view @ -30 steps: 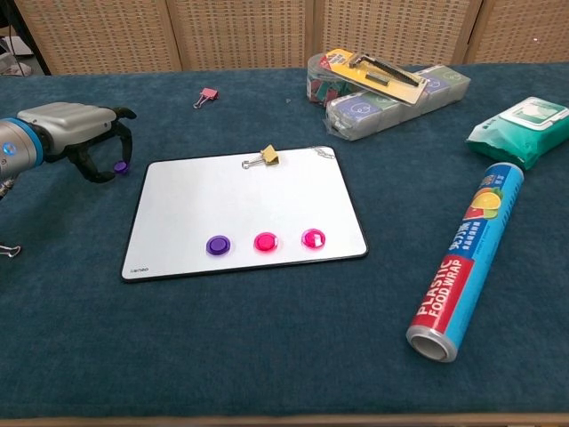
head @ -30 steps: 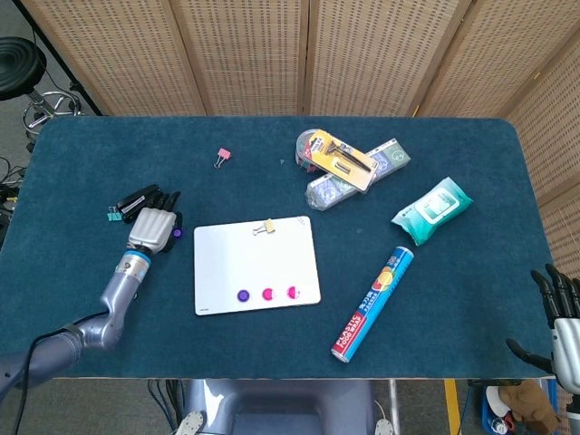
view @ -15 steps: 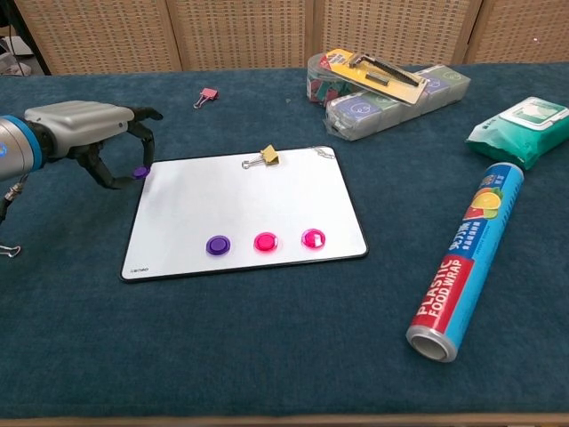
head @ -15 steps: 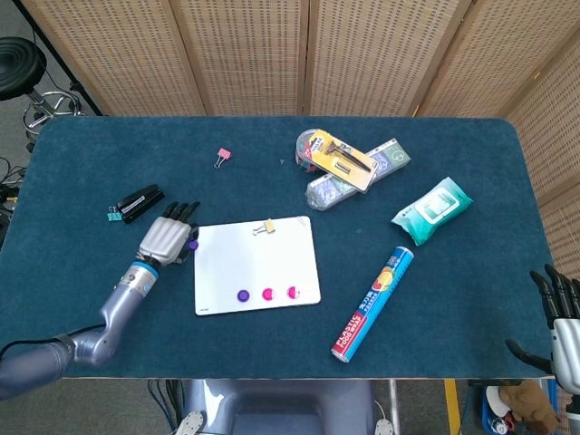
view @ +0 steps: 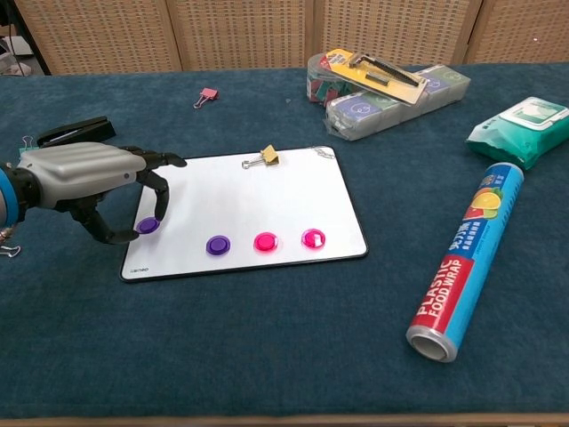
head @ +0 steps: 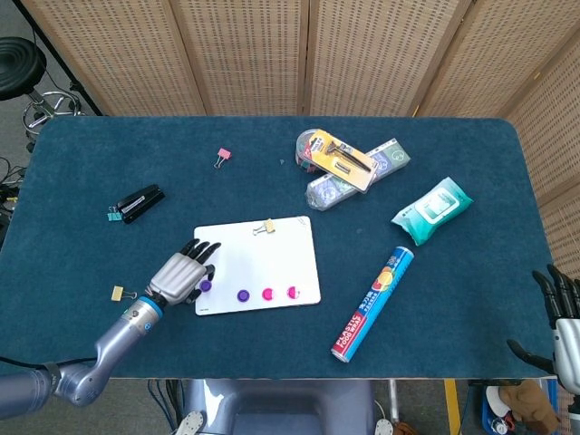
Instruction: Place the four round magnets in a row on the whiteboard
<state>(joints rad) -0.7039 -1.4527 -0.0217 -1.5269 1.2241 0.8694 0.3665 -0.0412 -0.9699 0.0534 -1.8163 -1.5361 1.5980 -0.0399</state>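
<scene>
A whiteboard [head: 272,254] [view: 258,200] lies flat mid-table. On its near part sit a purple magnet [head: 243,294] [view: 218,245] and two pink magnets [head: 267,294] [view: 266,241], [head: 292,292] [view: 312,237] in a row. My left hand [head: 186,272] [view: 93,182] pinches a fourth, purple magnet [head: 206,285] [view: 148,226] between thumb and a finger, at the board's near-left corner, left of the row. Whether it touches the board I cannot tell. My right hand [head: 560,322] hangs off the table's right front edge, fingers spread, holding nothing.
A gold binder clip [view: 267,157] sits on the board's far edge. A plastic-wrap roll [view: 467,262], a wipes pack [view: 524,120] and stationery boxes [view: 382,89] lie to the right. A pink clip [view: 206,96], a black stapler [head: 138,201] and a small clip [head: 120,292] lie left.
My left hand has carried the purple magnet from the mat left of the board toward me and onto the board's near-left corner. The right hand has not moved.
</scene>
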